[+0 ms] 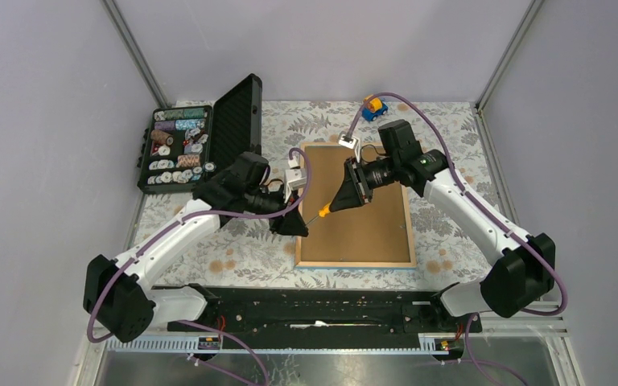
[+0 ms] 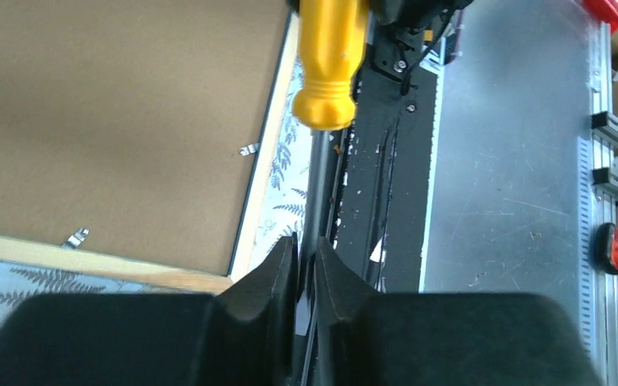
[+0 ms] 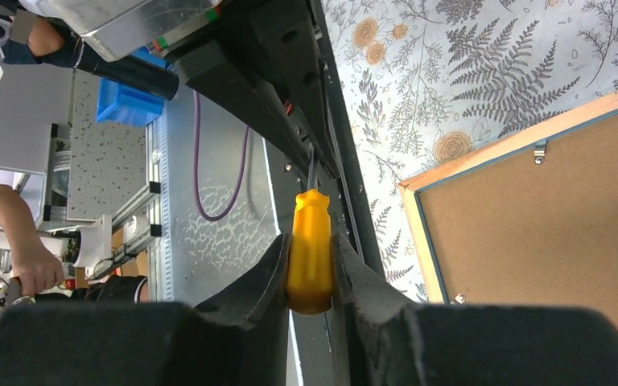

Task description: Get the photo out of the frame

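Note:
The frame (image 1: 366, 233) lies face down on the floral cloth with its brown backing board up. It also shows in the left wrist view (image 2: 113, 121) and the right wrist view (image 3: 547, 233). Small metal clips (image 2: 248, 149) sit along its wooden rim. The photo is hidden under the backing. A screwdriver with a yellow handle (image 1: 323, 212) hangs over the frame's left edge between both grippers. My right gripper (image 1: 335, 204) is shut on the handle (image 3: 311, 257). My left gripper (image 1: 299, 227) is shut on the dark shaft (image 2: 315, 193), just off the frame's left rim.
An open black case of poker chips (image 1: 179, 145) stands at the back left, behind the left arm. A small blue and orange toy car (image 1: 373, 106) sits at the back, beyond the frame. A black rail (image 1: 322, 310) runs along the near edge.

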Motion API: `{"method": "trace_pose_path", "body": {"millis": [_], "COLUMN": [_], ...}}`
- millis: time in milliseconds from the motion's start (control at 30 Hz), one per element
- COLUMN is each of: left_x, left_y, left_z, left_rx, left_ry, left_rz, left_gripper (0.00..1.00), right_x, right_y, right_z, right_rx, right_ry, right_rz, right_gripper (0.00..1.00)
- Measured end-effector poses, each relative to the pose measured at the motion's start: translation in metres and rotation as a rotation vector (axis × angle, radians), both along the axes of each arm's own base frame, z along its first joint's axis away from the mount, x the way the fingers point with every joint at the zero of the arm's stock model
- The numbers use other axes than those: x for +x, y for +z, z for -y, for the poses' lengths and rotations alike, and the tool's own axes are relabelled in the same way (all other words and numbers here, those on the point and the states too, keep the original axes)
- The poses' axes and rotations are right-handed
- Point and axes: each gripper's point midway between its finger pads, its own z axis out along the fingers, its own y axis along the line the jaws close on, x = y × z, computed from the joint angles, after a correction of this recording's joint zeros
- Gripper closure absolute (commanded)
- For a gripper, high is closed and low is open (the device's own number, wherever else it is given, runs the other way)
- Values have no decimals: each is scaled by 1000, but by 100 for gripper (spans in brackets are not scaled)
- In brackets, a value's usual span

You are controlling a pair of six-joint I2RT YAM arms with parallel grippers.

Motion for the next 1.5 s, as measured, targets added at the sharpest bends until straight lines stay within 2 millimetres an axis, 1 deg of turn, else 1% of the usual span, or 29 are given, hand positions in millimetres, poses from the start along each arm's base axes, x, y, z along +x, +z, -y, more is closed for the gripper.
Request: {"method": "trace_pose_path", "body": {"millis": [33,100,133,167,233,367,433,767,900,1167,1333,1500], "left_x": [-2,-6,-8,-8,-5,-4,-4,-6,-7,-10,-9,-9], "left_y": [1,3,4,4,5,6,8,11,11,12,11,11], "left_z": [1,3,5,6,8,10,11,16,19,21,22,22], "left_rx": [-6,-23,-30,-34,-40,-49,-56,-65,-64,-55,-51,-41], "left_ry": [-7,-32,-39,-39,-33,-31,-32,-52,-61,-71,-76,-78], "left_rz": [-13,-28,-38,-39,-40,-48,-55,-70,-71,-82,-86,-86], "left_gripper": [98,100,100,100,100,100,100,100,100,100,100,100], "right_x": [1,1,1,0,0,1,1,3,1,-4,-7,-11], "right_y": [0,0,1,3,6,11,12,8,6,-1,-4,-11], "right_z": [0,0,0,-1,-3,-5,-6,-11,-14,-16,-18,-18], "right_rx": [0,1,4,9,24,41,48,65,66,62,58,38], "right_ry": [-2,-3,-4,-3,-1,-6,-6,-3,7,24,35,52], "right_rz": [1,-2,-6,-16,-24,-38,-43,-87,-93,-108,-112,-129], "right_gripper": [68,51,46,43,42,43,45,51,56,55,57,57]}}
